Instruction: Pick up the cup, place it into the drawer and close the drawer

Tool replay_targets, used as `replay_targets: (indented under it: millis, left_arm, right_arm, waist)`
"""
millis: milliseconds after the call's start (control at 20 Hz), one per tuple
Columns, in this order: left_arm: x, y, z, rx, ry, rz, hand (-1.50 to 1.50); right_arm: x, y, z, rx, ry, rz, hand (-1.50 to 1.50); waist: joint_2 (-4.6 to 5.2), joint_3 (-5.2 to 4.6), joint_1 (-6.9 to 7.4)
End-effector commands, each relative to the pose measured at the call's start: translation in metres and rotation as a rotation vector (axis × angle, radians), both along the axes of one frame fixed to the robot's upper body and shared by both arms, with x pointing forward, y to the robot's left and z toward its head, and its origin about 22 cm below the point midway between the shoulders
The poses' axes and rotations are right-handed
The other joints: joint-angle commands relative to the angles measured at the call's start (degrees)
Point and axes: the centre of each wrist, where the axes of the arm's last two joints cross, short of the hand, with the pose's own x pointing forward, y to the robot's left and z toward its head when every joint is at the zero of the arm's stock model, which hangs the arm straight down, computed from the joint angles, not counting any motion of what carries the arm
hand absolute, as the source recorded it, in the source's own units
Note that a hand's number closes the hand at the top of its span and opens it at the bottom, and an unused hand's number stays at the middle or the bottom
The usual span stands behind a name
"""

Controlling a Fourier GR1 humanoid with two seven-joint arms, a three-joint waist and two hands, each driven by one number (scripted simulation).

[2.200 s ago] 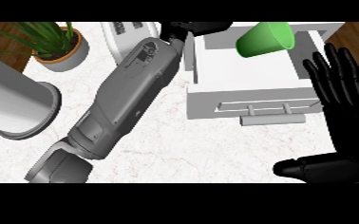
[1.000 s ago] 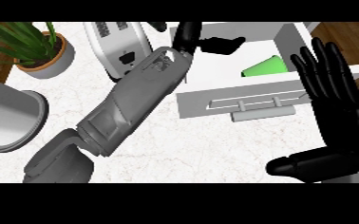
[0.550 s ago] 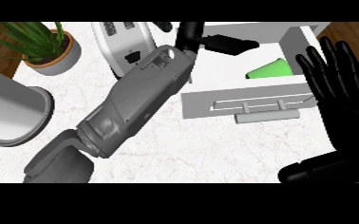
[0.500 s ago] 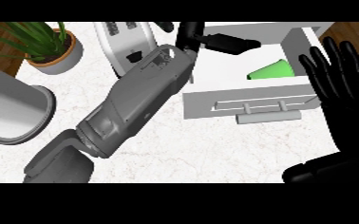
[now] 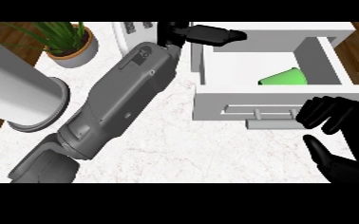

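Just beyond the right hand (image 5: 329,123), whose curled fingers hold nothing, the green plastic cup (image 5: 284,77) lies inside the open white drawer (image 5: 263,109). Next: push its front shut.

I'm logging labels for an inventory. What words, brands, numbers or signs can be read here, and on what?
None can be read.
The green cup, the white drawer and the potted plant carry no print.
The white appliance shows dark marks, too small to tell.

Drawer (image 5: 210,71) interior open above, cup (image 5: 283,78) aside (right hand (image 5: 329,118) fronts it).
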Motion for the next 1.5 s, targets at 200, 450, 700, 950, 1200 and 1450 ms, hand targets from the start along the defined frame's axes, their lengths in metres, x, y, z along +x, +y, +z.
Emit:
replay_targets:
  millis: [200, 450, 700, 950, 1200, 1450]
  left_arm:
    - [-0.015, 0.077, -0.031, -0.058, 0.052, 0.086, -1.5]
    - [-0.044, 0.128, -0.031, -0.07, 0.062, 0.115, -1.5]
    - [-0.074, 0.169, -0.045, -0.096, 0.094, 0.139, -1.5]
    - [-0.089, 0.198, -0.053, -0.115, 0.088, 0.11, -1.5]
    - [-0.115, 0.223, -0.08, -0.112, 0.109, 0.125, -1.5]
    - [-0.13, 0.253, -0.091, -0.088, 0.098, 0.129, -1.5]
  right_arm:
    - [-0.008, -0.006, 0.0, -0.246, -0.006, -0.01, 1.5]
    - [-0.01, 0.0, -0.007, -0.333, 0.033, -0.032, 1.5]
    - [0.002, 0.013, -0.031, -0.369, 0.07, -0.07, 1.5]
    - [0.018, 0.034, -0.032, -0.641, -0.022, -0.029, 1.5]
    - [0.026, 0.041, -0.068, -0.86, -0.085, -0.03, 1.5]
    - [0.06, 0.038, -0.106, -0.933, -0.075, -0.035, 1.5]
  waist:
    - [-0.32, -0.02, 1.78]
    - [-0.39, 0.0, 2.07]
    - [-0.01, 0.02, 1.18]
    - [0.13, -0.01, 1.83]
    - [0.24, 0.03, 1.8]
    - [0.42, 0.04, 1.17]
